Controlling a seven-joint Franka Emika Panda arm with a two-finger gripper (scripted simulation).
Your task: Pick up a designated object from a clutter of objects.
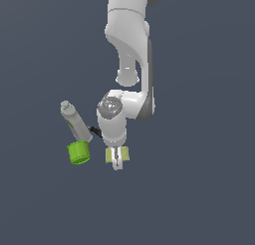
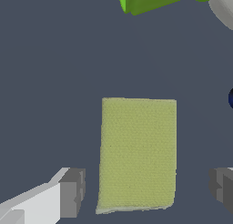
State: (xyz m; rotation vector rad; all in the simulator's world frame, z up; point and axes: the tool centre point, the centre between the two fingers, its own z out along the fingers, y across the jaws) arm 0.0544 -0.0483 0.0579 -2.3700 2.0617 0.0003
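Gripper over the sponge block, nothing held.

The white robot arm [image 1: 127, 55] hangs above the dark grey bench [image 1: 199, 189]. Its gripper [image 2: 145, 191] is spread wide, grey pads [image 2: 73, 191] flanking the flat pale yellow-green sponge block [image 2: 136, 155] without touching. At the exterior view's left lie a grey-white bottle [image 1: 74, 120], a bright green round cup [image 1: 78, 153] touching it, and a black marker-like stick [image 1: 94, 131].

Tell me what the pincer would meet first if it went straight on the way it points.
Probably the flat pale yellow-green sponge-like block: it lies between the open pincer's fingers, though the remaining gap is unclear.
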